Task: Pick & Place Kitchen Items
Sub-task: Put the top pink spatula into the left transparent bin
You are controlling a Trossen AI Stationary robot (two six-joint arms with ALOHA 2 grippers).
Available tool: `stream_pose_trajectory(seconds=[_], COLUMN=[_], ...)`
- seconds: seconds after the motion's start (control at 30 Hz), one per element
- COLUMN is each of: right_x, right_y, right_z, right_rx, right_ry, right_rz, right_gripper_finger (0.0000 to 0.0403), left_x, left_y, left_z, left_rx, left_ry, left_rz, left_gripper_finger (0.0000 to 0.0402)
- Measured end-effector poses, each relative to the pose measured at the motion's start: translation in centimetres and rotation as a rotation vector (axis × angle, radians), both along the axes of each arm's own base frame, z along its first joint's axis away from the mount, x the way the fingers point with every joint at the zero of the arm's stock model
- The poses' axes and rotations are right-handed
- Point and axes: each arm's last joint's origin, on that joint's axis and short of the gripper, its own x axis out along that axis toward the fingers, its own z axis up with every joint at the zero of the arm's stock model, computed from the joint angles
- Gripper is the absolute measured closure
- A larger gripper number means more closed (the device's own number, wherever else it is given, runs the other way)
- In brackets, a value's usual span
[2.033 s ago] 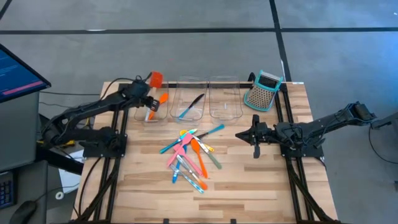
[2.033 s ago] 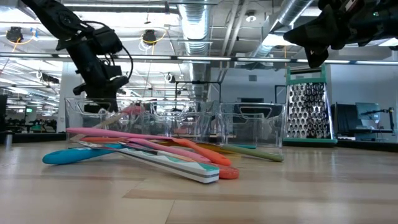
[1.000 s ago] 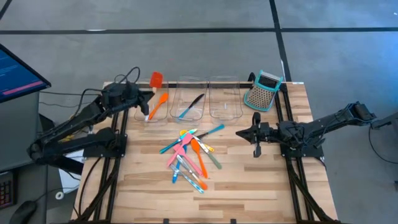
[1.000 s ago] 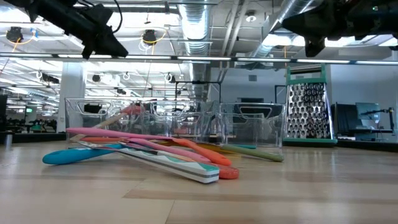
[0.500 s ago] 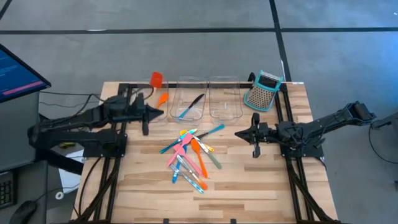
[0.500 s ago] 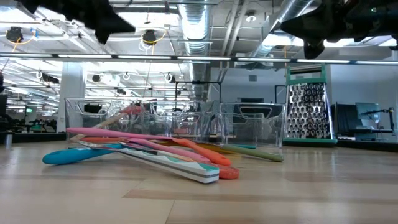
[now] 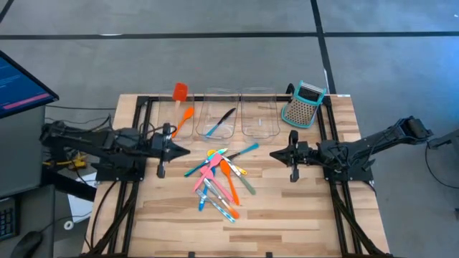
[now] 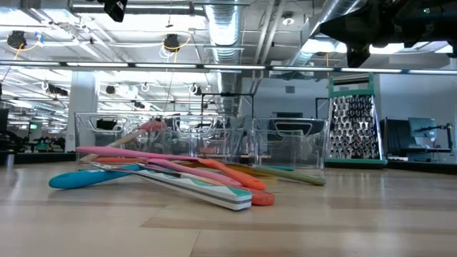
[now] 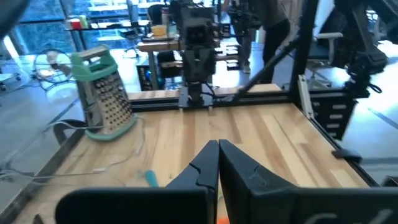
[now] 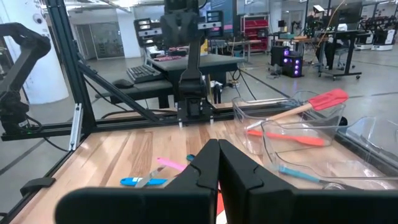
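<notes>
Both the left pincer (image 7: 169, 150) and right pincer (image 7: 281, 153) hover closed and empty; the mid-counter utensils (image 7: 219, 179) look light, stiff and slippery, best pinched mid-handle.

Both arms were dark, nearly black, built of slim jointed links with blocky housings at the joints. Black cables looped along the left arm (image 7: 93, 140), and a yellow-orange patch showed near its base. The right arm (image 7: 366, 147) ended outward in a bulky dark housing. Each gripper bore two black, angular, wedge-shaped fingers (image 9: 214, 168) with matte, faceted faces.
</notes>
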Motion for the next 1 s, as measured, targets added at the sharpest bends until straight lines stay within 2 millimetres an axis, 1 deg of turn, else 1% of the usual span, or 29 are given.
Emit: stream_pose_trajectory(seconds=[0.2,1.0], right_x=[0.00,0.00], right_y=[0.01,0.01], right_z=[0.00,-0.09], right_rx=[0.000,-0.003], right_ry=[0.000,0.009], right_rz=[0.005,0.007], right_gripper_finger=[0.0403,0.0403], left_x=[0.30,0.41], left_y=[-0.53,-0.60], left_z=[-0.23,-0.15], left_rx=[0.000,-0.012], left_ry=[0.017,0.007], left_rz=[-0.027,-0.045], left_gripper_finger=[0.0400,0.0400])
